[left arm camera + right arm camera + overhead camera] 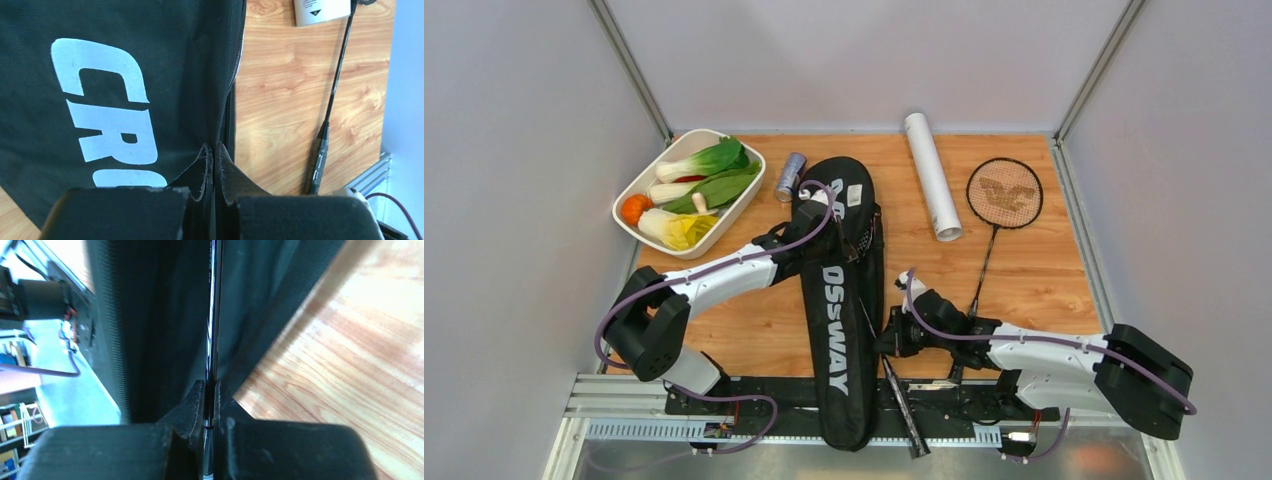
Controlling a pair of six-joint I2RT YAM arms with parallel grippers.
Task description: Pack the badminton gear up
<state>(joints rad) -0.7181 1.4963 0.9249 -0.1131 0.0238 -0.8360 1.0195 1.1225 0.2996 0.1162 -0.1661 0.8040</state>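
Note:
The black racket bag (839,320) lies lengthwise down the middle of the table. My left gripper (856,238) is shut on the fabric at the bag's right edge (220,100), near its upper end. One racket's thin shaft (214,315) runs into the bag, and its handle (904,410) sticks out toward the rail. My right gripper (887,335) is shut on that shaft beside the bag. A second racket (1004,193) lies flat at the right, with its shaft (335,90) on the wood. A white tube (932,175) lies between that racket and the bag.
A white tray (634,195) of vegetables stands at the back left. A blue-silver can (790,177) lies next to the bag's top. The metal rail (754,400) runs along the near edge, and grey walls close in both sides.

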